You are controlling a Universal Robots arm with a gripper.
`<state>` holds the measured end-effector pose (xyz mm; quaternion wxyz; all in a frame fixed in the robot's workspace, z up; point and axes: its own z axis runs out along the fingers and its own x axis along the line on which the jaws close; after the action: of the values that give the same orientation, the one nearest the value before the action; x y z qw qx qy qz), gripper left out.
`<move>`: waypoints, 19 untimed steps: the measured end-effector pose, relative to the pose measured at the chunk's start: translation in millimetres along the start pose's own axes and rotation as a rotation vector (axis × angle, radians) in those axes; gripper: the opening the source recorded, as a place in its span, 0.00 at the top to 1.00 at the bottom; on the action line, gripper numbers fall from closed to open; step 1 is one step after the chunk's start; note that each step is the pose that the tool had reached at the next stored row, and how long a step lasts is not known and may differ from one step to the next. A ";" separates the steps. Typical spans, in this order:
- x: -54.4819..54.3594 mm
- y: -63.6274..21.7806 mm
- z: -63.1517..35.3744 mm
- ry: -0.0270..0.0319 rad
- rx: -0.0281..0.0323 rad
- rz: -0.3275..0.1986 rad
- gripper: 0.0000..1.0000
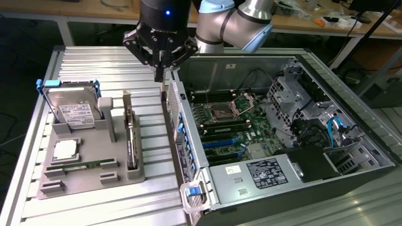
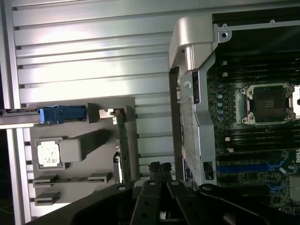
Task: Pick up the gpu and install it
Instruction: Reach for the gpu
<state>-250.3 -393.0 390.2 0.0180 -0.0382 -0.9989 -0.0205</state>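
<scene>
The fingers (image 1: pixel 159 70) are shut, upper middle, holding nothing I can see. The gpu (image 1: pixel 130 136) stands on edge in the gray holder (image 1: pixel 88 181) — lower left. Shut fingers could knock it over — or hit the computer case (image 1: pixel 188 155).

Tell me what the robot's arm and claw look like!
The arm is made of round, shiny silver-grey tubes with a light blue cap on a joint. The gripper is black, with a chunky body, a small glowing blue light and thin jointed fingers.
</scene>
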 end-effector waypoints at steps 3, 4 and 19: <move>5.9 0.0 0.3 0.0000 0.0000 0.000 0.89; 7.9 0.0 0.4 0.0001 0.0000 0.000 0.89; 43.7 -0.1 2.4 0.0001 0.0000 0.000 0.89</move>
<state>-293.9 -389.7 389.4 0.0180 -0.0382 -0.9989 -0.0205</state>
